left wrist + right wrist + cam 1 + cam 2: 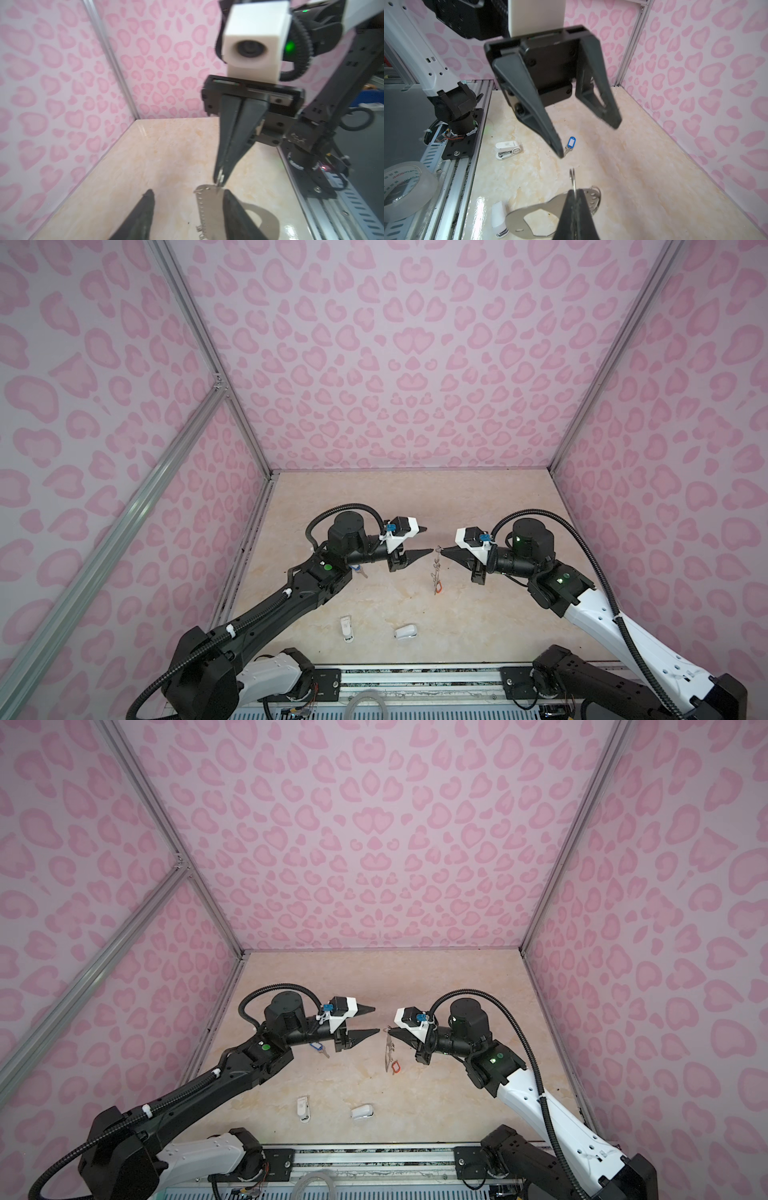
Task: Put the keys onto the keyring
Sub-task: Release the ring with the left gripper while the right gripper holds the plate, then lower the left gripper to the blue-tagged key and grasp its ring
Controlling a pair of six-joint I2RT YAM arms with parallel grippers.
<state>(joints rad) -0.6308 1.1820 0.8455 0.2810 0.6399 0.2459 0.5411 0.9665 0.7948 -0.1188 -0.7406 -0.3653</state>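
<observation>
My right gripper (442,549) (574,190) is shut on a small wire ring (572,176) at the corner of the keyring. The keyring (542,207) (209,205), a flat grey plate with a handle cutout, hangs below it and shows edge-on in both top views (435,570). An orange-red tag (439,583) (395,1067) sits at the plate's lower end. The blue-tagged key (571,143) (318,1047) lies on the table under my left arm. My left gripper (428,539) (188,193) is open, facing the right one, with one finger (234,207) just in front of the plate and nothing between the jaws.
Two small white plastic objects (346,628) (405,632) lie near the table's front edge. A roll of clear tape (402,187) sits beyond the metal rail (415,676). Pink patterned walls (374,364) close the table in on three sides.
</observation>
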